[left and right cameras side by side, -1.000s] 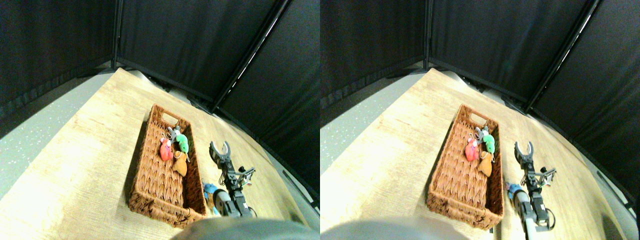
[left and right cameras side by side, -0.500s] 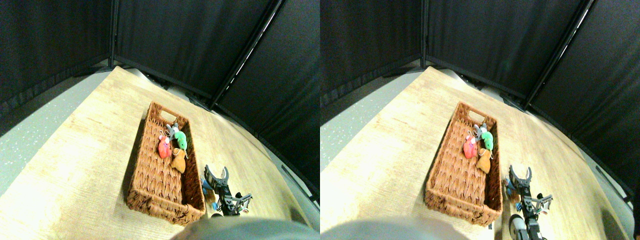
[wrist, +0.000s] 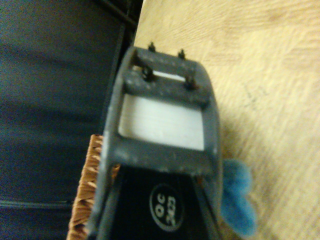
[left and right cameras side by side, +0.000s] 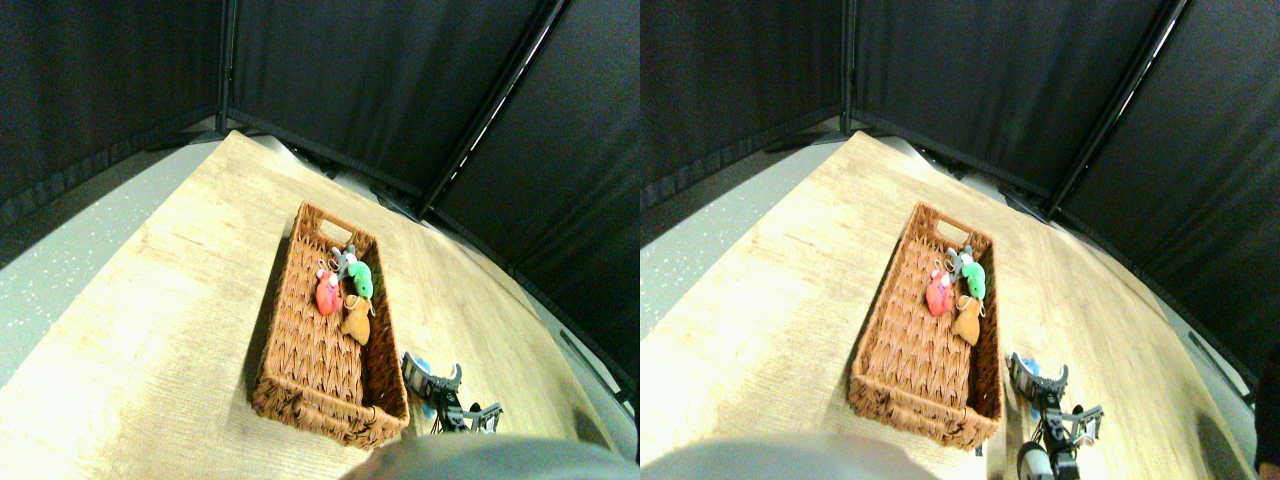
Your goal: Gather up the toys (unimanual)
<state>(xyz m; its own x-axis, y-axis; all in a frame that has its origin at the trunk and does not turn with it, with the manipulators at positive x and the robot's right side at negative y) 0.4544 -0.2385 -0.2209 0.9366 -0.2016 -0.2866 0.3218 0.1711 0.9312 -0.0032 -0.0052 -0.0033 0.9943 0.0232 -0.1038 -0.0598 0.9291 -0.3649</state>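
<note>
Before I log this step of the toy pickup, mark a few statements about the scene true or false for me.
1. The blue toy lies inside the wicker basket. False: it lies on the table beside it.
2. The green toy is in the basket. True.
3. The right gripper is open. True.
4. The basket holds no toys. False: pink-red toy, tan toy and green one lie there.

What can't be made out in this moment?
- Blue toy: stereo view, mostly behind the hand; wrist view, cut by the jaw frame and edge.
- Grey toy in the basket: too small.
- Hand's contact with the blue toy: hidden.
</note>
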